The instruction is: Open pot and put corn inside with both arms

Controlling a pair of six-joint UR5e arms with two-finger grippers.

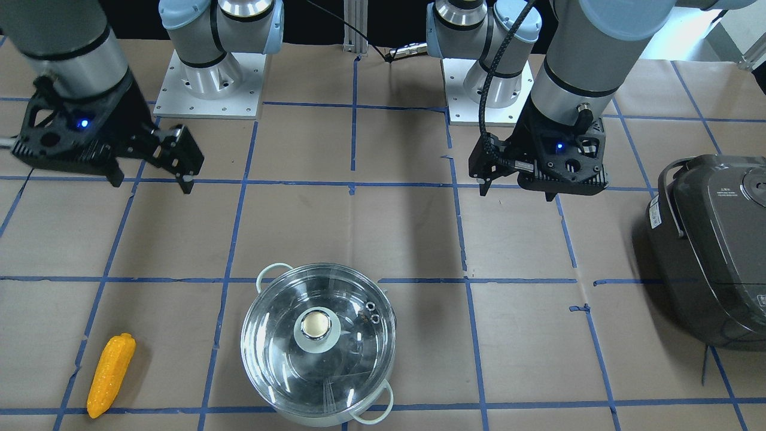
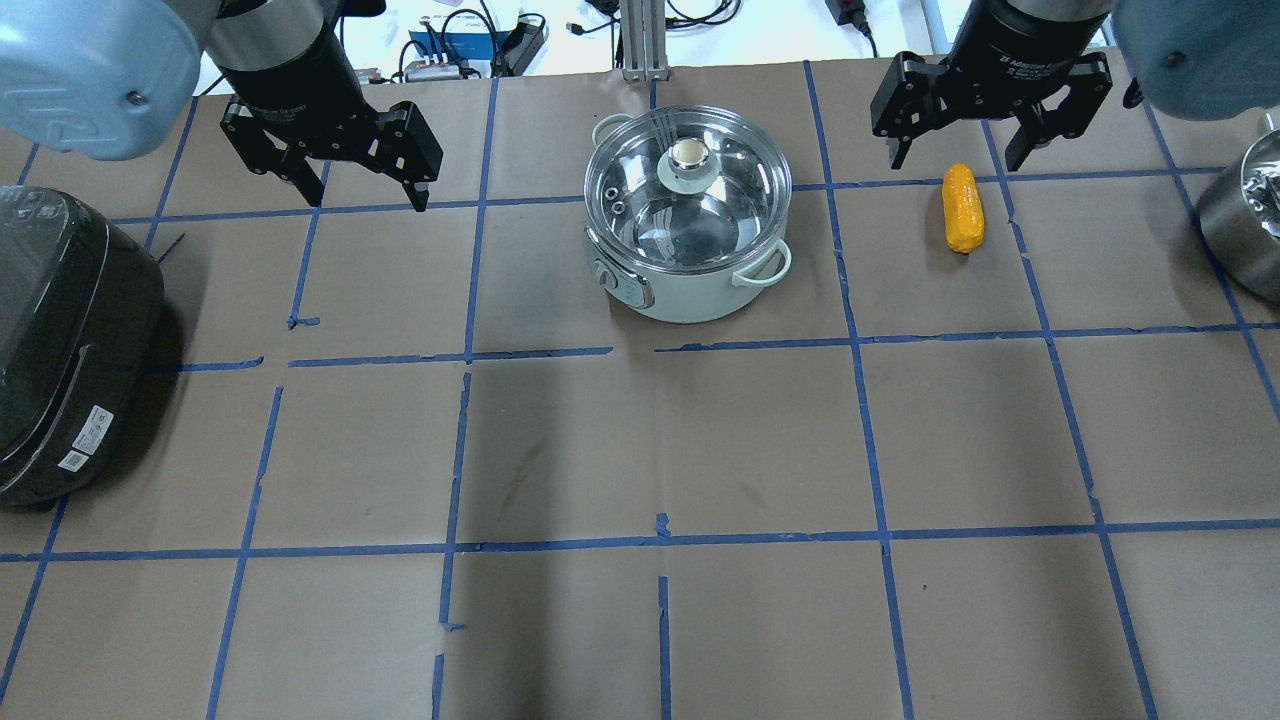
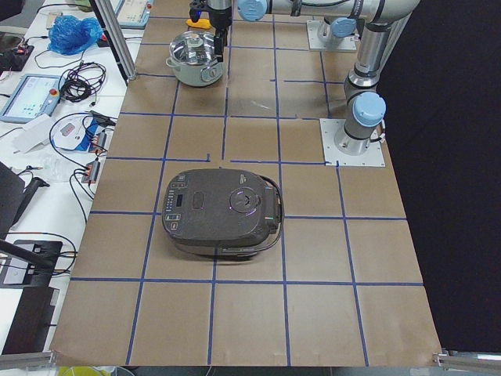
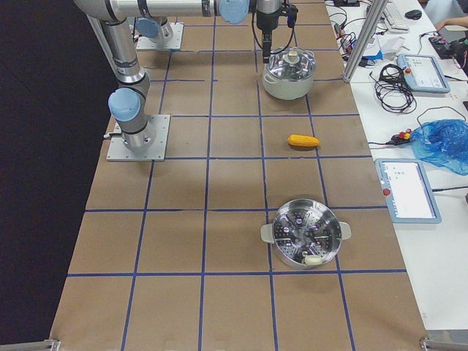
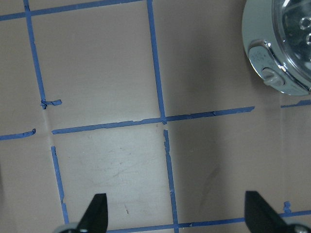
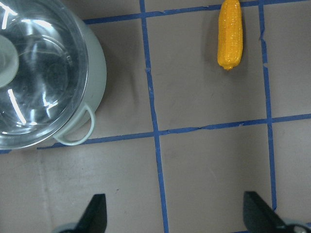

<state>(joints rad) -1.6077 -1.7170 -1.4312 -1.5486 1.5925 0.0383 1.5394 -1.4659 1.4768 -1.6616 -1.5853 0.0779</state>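
The shiny steel pot stands at the table's far middle with its glass lid on. It also shows in the front view and at the edge of both wrist views. The yellow-orange corn lies flat to the pot's right, also seen in the front view and the right wrist view. My left gripper is open and empty, hovering left of the pot. My right gripper is open and empty, hovering short of the corn's near end.
A dark grey rice cooker sits at the table's left side. A steel steamer pot stands at the right end, partly seen in the overhead view. Blue tape lines grid the brown table.
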